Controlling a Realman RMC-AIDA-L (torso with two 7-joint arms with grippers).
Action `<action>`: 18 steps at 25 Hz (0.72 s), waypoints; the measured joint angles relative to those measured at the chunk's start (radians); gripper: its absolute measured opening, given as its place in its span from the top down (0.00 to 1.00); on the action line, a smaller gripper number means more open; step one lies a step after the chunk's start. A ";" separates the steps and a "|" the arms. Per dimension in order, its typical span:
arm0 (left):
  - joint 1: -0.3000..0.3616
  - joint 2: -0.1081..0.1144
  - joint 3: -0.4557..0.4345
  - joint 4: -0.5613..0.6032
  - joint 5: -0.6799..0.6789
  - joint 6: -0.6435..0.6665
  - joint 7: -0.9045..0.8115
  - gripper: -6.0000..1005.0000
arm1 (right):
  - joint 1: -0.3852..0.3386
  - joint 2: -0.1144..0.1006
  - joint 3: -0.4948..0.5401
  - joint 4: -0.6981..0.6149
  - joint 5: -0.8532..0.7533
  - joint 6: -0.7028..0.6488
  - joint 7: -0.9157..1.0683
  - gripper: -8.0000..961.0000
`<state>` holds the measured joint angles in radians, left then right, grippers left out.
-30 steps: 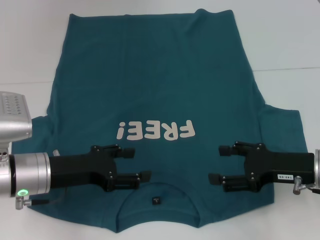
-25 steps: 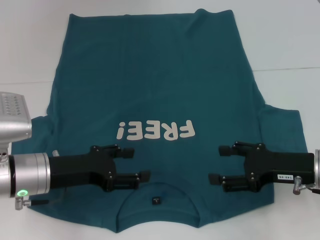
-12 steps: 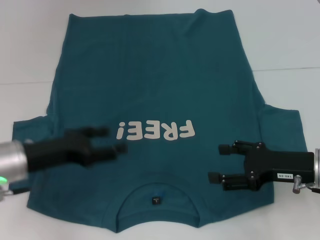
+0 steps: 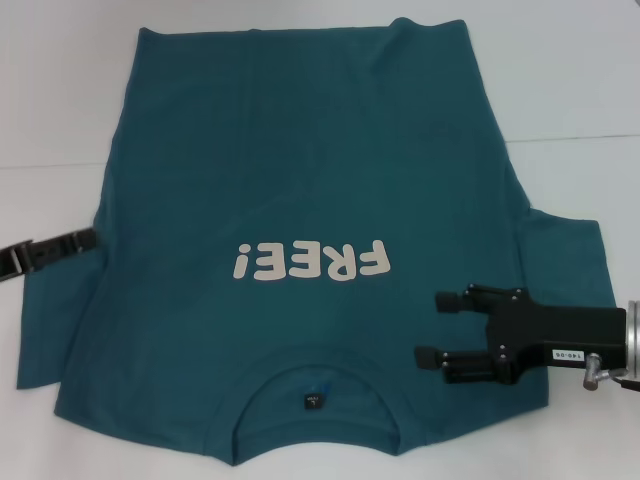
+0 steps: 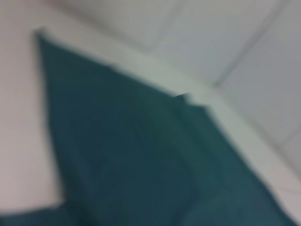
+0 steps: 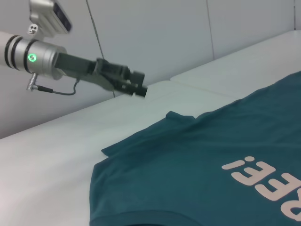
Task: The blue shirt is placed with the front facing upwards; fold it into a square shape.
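over blue shirt [image 4: 300, 170] shoulder, right gripper [image 4: 437, 328] fingers [image 4: 447, 299] spread.

- The left claw [image 4: 88, 240] was mostly cut off by the head view's left edge (only dark fingers showed).
- The blue shirt [image 5: 141, 160] was blurred in the left wrist view.
- The neck label's [image 4: 313, 401] print was too small to read.

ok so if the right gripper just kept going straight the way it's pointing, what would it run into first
The right gripper, open over the blue shirt beside the collar, points across the chest toward the robot's left. Nothing stands in that line, only flat fabric below the FREE! lettering. Its height above the cloth is unclear, so it might drag the fabric.
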<state>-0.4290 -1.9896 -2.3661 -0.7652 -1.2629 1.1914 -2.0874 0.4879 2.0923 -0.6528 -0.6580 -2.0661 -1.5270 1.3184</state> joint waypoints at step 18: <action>-0.037 -0.016 0.000 -0.012 0.321 -0.206 -0.180 0.16 | 0.016 -0.003 -0.005 -0.001 -0.001 0.011 -0.003 0.02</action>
<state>-0.4662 -2.0060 -2.3664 -0.7770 -0.9414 0.9852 -2.2677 0.5036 2.0892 -0.6581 -0.6592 -2.0666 -1.5161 1.3157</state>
